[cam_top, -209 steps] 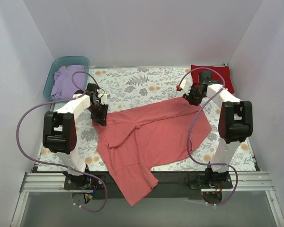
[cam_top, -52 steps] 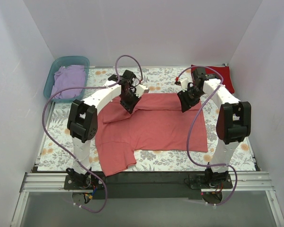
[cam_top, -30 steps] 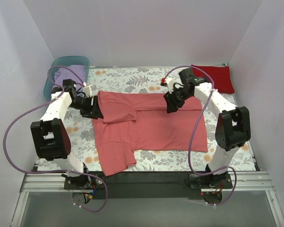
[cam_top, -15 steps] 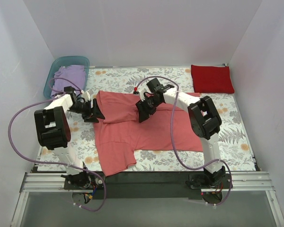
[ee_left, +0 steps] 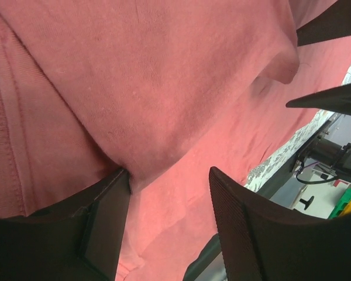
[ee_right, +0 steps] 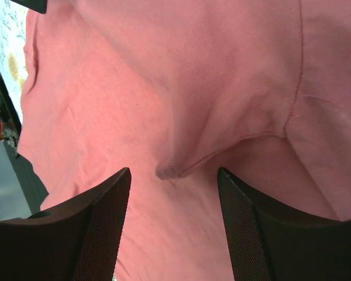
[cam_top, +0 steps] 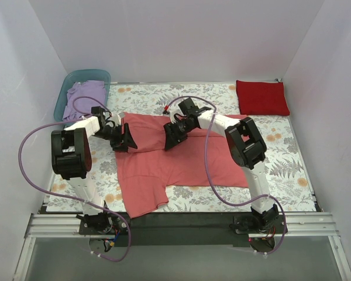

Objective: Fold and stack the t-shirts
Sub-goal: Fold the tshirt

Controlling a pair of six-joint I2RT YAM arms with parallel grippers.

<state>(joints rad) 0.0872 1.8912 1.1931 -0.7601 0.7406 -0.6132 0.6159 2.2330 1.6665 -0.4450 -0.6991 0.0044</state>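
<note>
Jaws of both released: left gripper [cam_top: 127,139] sits nearer the teal tub [cam_top: 86,71], and right gripper [cam_top: 169,139] has just crossed toward that tub, leaving the salmon-pink t-shirt [cam_top: 181,167], right of the tub, with one flap laid over; further folds judged outstanding.

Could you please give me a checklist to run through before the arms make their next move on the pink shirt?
1. Left gripper open: ok.
2. Right gripper open: ok.
3. Salmon-pink shirt lying flat: not ok, a ridge of cloth stands under each gripper.
4. Cloth free of the left gripper: cannot tell, a fold rests against one finger.
5. Deep red shirt folded: ok.
6. Lavender shirt folded: not ok, bunched in the teal tub.
</note>
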